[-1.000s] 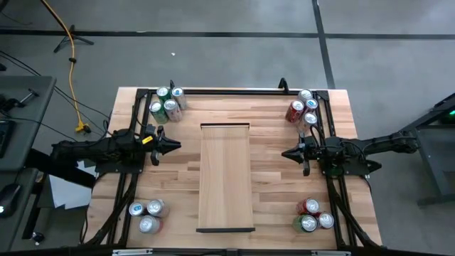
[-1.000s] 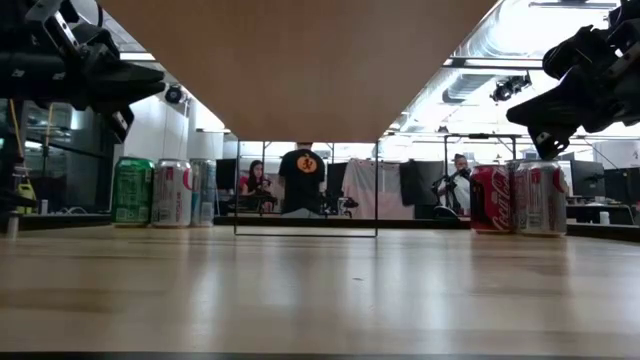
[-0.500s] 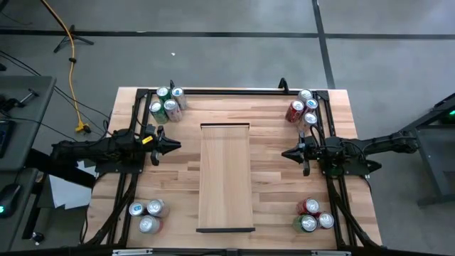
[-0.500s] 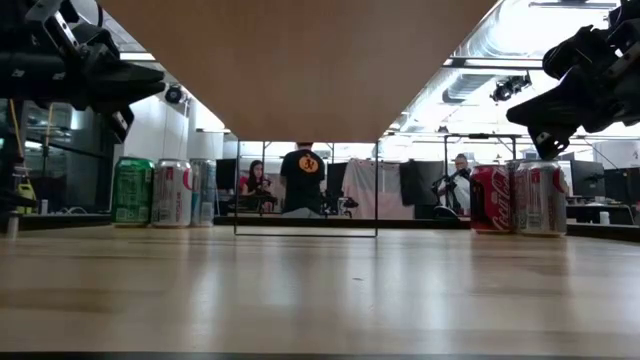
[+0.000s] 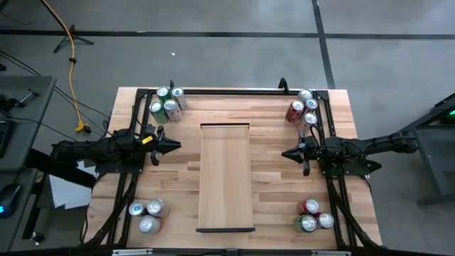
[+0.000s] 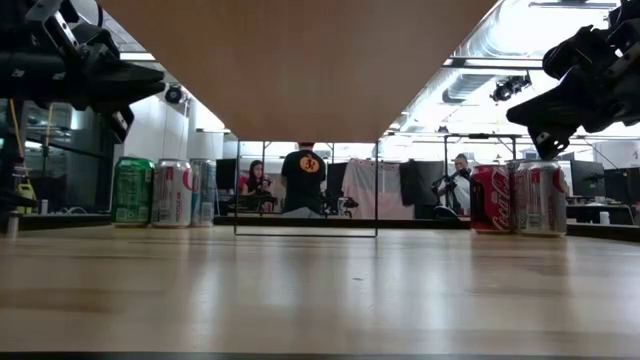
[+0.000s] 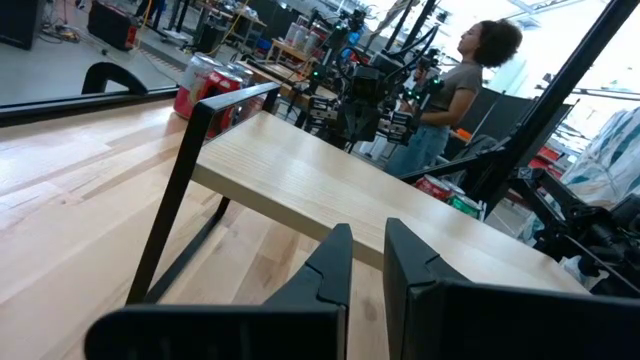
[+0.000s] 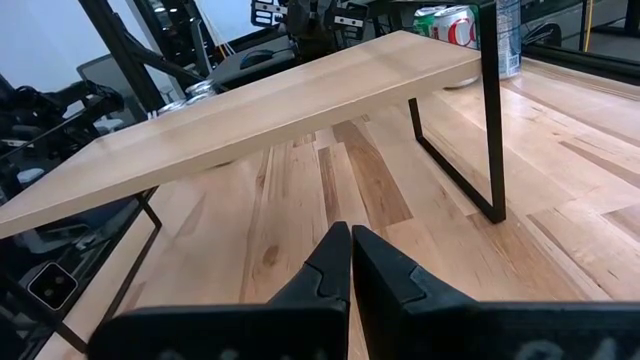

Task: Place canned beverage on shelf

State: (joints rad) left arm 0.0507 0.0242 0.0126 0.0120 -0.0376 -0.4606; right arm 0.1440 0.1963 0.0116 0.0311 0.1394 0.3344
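Wooden table (image 5: 284, 178) holds the shelf (image 5: 226, 178); left gripper (image 5: 173, 146) and right gripper (image 5: 288, 153) are closed, empty; cans (image 5: 166, 105) probably light, slippery, best gripped mid-body

Even overhead light, high view sharp. Low view: backlit, shelf (image 6: 300, 60) underside dim, near table (image 6: 320, 300) blurred with soft glare. Wrist views: bright windows blown out behind shelf.

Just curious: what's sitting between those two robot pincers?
The shelf, a raised pale board with nothing on it, lies between the left pincer and right pincer, as the high view shows.
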